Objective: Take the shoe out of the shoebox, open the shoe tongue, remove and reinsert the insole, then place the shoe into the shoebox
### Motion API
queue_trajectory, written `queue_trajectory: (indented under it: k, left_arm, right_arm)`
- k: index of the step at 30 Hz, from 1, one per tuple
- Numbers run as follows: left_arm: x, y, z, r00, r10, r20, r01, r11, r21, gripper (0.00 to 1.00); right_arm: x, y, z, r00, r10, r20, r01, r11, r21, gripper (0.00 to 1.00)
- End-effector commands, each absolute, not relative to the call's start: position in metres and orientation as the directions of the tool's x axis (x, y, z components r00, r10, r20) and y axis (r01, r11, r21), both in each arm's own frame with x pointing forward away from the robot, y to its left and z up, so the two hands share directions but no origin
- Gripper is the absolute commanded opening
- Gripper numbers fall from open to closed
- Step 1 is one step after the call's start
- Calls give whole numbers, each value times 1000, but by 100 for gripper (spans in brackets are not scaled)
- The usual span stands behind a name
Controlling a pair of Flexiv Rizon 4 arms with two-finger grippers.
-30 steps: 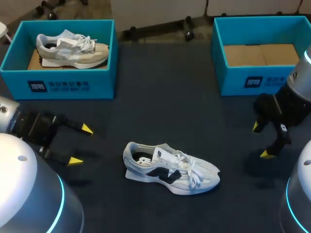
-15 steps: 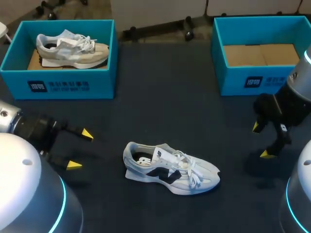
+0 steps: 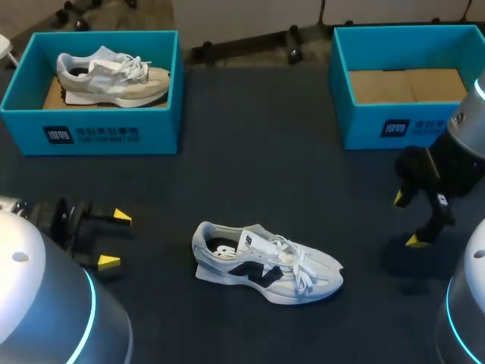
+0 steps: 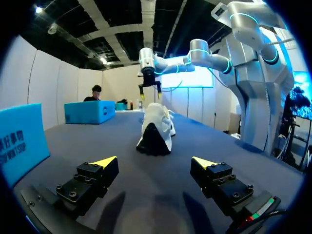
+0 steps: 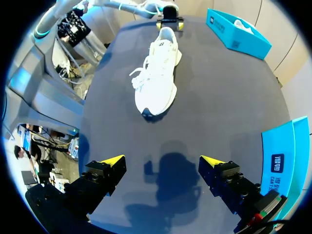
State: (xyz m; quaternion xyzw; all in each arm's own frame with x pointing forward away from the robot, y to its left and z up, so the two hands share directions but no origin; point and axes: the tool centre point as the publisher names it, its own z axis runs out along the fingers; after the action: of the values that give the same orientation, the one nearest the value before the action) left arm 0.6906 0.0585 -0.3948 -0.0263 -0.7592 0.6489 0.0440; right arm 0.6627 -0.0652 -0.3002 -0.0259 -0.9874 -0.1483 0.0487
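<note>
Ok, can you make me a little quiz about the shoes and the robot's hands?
1. True or false: a gripper is holding the white shoe on the table.
2. What lies in the left shoebox? A: a beige shoe. B: only an insole. C: nothing.
3. Fill in the gap: the left gripper and the right gripper are both ____.

Key: 1 false, the shoe lies free on the table. 2 A. 3 open.
</note>
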Motion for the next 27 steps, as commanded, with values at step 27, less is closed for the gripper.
queue_trajectory:
  k: [27]
  left_arm:
    - [699,-1,-396,-984,175,32,4,199,-980,100]
  right_arm:
    - [662,-65,-301,-994,36,103,65,955,290,100]
